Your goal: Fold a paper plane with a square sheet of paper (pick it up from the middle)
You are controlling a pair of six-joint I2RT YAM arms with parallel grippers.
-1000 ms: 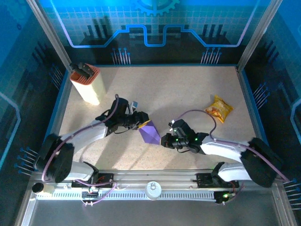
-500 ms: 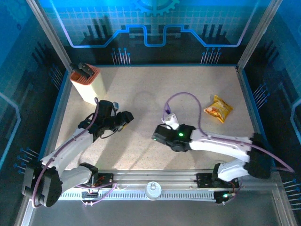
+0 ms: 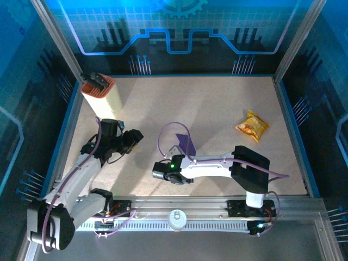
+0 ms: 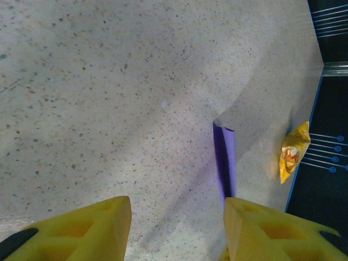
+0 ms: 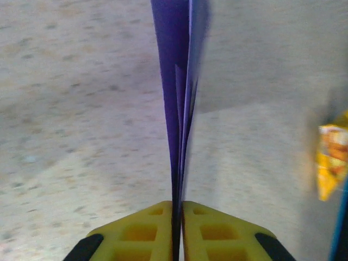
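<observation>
Low in the middle of the top view, the right gripper (image 5: 177, 209) pinches the folded purple paper (image 3: 186, 144) on its edge, likely to keep the folds together, while the left gripper (image 4: 176, 207) hangs spread apart and empty at the left.

The paper (image 5: 182, 81) is thin, matt purple, smooth with sharp creases. The bench (image 4: 109, 81) looks matt and finely speckled, like stone. The right claw (image 5: 178, 205) and left claw (image 4: 176, 201) are matt yellow plastic with moulded recesses. The snack packet (image 3: 253, 125) is glossy and crinkled. The rail (image 3: 206, 202) is bare metal.
</observation>
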